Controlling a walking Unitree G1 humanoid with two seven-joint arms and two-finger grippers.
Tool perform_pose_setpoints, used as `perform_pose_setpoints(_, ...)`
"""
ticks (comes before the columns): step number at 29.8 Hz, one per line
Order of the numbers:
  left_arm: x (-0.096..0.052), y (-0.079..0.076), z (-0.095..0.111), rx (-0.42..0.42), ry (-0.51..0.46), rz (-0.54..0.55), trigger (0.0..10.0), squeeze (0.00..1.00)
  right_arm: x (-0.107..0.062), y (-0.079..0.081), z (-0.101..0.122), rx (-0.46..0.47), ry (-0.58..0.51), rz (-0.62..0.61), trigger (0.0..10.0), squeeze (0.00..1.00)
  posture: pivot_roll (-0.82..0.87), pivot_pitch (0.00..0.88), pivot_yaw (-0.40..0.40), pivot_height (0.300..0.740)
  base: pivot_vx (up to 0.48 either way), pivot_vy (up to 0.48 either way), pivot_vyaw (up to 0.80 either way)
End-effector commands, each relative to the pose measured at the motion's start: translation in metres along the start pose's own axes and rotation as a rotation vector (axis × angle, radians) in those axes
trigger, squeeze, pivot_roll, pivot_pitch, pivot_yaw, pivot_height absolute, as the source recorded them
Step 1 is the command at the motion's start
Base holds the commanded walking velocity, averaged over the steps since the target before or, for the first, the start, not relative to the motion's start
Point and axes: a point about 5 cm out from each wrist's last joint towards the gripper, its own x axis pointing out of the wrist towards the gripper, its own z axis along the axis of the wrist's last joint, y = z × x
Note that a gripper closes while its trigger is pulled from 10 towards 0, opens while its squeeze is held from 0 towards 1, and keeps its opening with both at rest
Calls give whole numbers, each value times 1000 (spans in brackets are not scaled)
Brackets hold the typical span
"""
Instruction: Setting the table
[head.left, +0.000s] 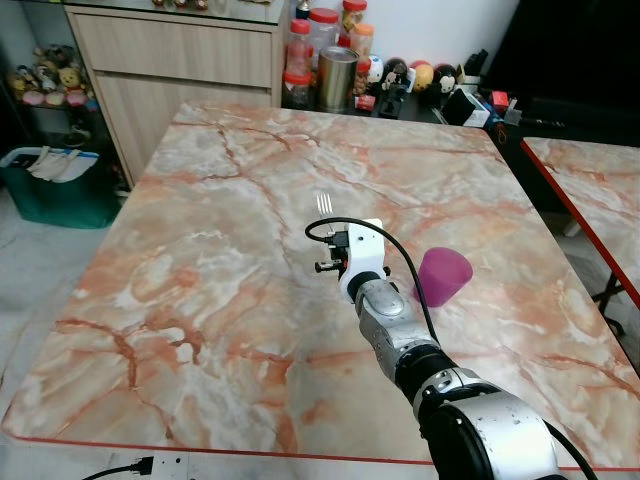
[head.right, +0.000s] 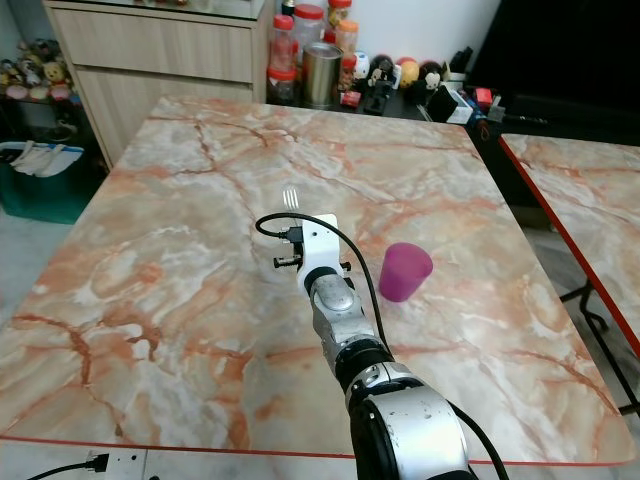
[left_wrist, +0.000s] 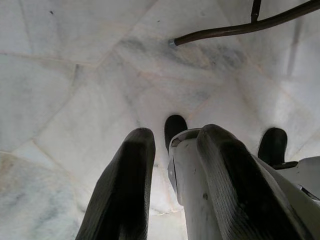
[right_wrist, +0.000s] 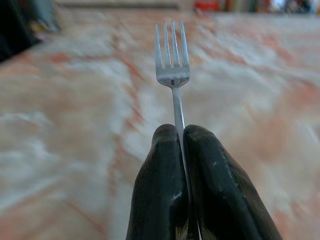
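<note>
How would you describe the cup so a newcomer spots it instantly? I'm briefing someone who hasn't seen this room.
Start at the big marble table with orange veins and a red edge. Follow the robot's right arm out to its end effector, which grips a fork. Just to its right stands the cup: upside down, plain purple, the only solid-coloured thing on the tabletop.

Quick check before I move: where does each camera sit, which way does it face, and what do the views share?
Left eye: head, looking down over the marble table; right arm reaching forward.
Right eye: same head, same scene; pink cup beside the arm.
Left wrist: looks along the left gripper at pale floor tiles.
Right wrist: looks along the right gripper clamping the fork.
Shared: fork tines and table in both eyes and right wrist.
</note>
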Motion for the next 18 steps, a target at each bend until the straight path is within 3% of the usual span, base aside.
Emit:
perform_pose_setpoints(1,-6,1,-25,58,122,-18,10000,0,0,6,10,-24,-77,34,10000,0,115,0,-70,740,0,0,0)
perform_pose_setpoints(6,-7,6,-32,63,162,-9,10000,0,-8,-2,8,-46,-160,38,10000,0,83,0,-26,740,0,0,0)
perform_pose_setpoints(11,-5,10,-26,82,158,-8,10000,0,-16,-23,6,-43,-222,-53,10000,0,53,0,7,740,0,0,0)
perform_pose_setpoints(18,4,14,1,138,116,-29,10000,0,-20,-17,22,-72,-347,-74,10000,0,6,0,62,740,0,0,0)
